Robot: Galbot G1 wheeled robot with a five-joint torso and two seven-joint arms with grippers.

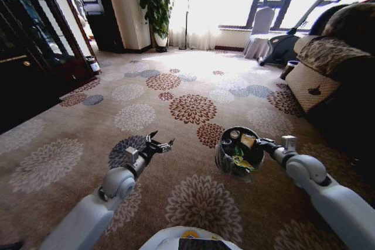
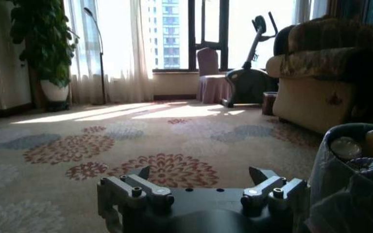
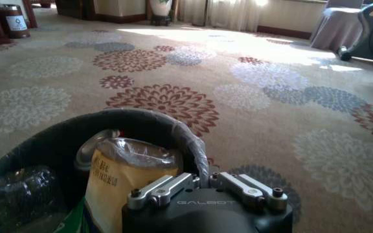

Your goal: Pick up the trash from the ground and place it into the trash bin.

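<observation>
Right gripper [image 1: 262, 142], centre-right, jaws clamped on round dark-rimmed bag-lined trash bin [image 1: 221, 155], carrying collected litter; left gripper [image 1: 161, 143], centre-left, jaws apart, empty.

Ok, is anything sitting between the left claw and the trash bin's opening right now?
Nothing visible does. The left claw is open and empty above bare carpet. The trash bin, held at its rim by the right claw, sits just to its right with only patterned floor between. Trash already fills the bin.

Lined trash bin [image 1: 237, 151] upright, holding trash [image 1: 246, 141].
</observation>
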